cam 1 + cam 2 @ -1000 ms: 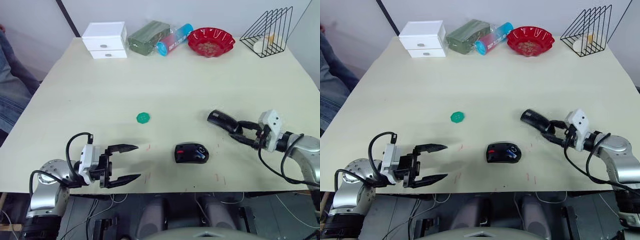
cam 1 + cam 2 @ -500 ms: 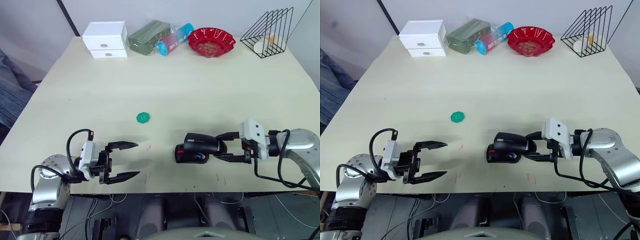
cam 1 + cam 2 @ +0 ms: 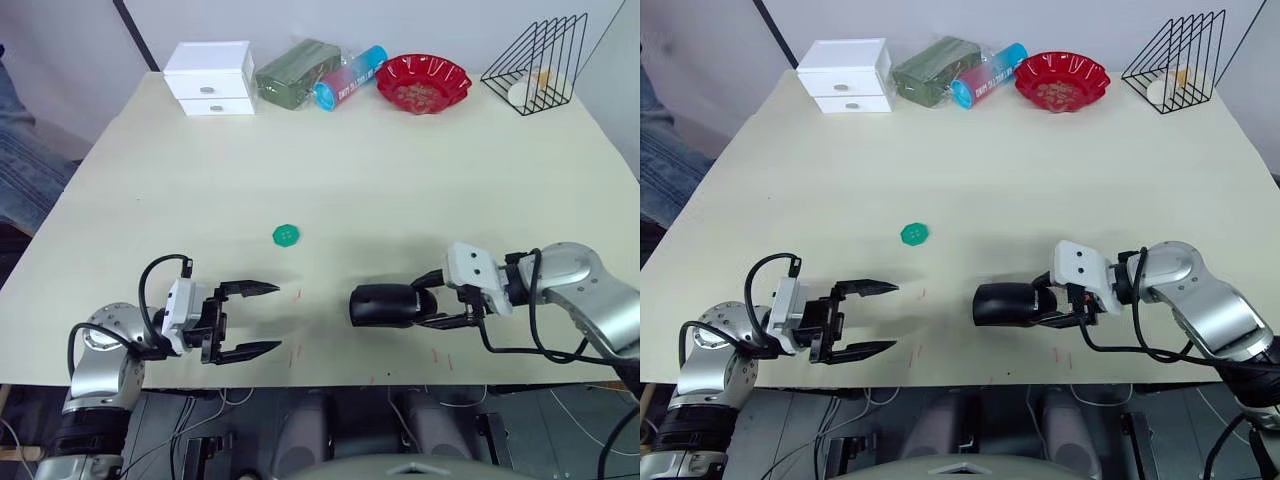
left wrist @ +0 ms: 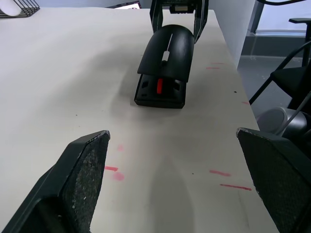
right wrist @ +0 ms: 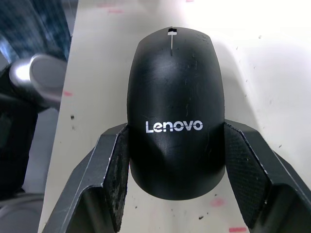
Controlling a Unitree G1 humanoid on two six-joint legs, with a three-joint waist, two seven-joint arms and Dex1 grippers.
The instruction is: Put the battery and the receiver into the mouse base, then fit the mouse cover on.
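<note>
Mouse cover [image 5: 176,121]: smooth black shell, white lettering on top, being held over the mouse base [image 4: 160,92] near the table's [image 3: 400,170] front edge. In the left wrist view, the cover's front is being kept lifted off the base, with a red part showing in the gap beneath.

Right gripper [image 5: 176,160]: both fingers being pressed against the cover's two sides.

Left gripper [image 3: 250,320]: jaws being held wide apart with nothing between them, just above the table and well apart from the mouse.

Green disc [image 3: 287,235]: lying behind and between the two grippers.

White drawer box [image 3: 210,79], red bowl [image 3: 422,83], black wire rack [image 3: 535,62]: standing along the far edge.
</note>
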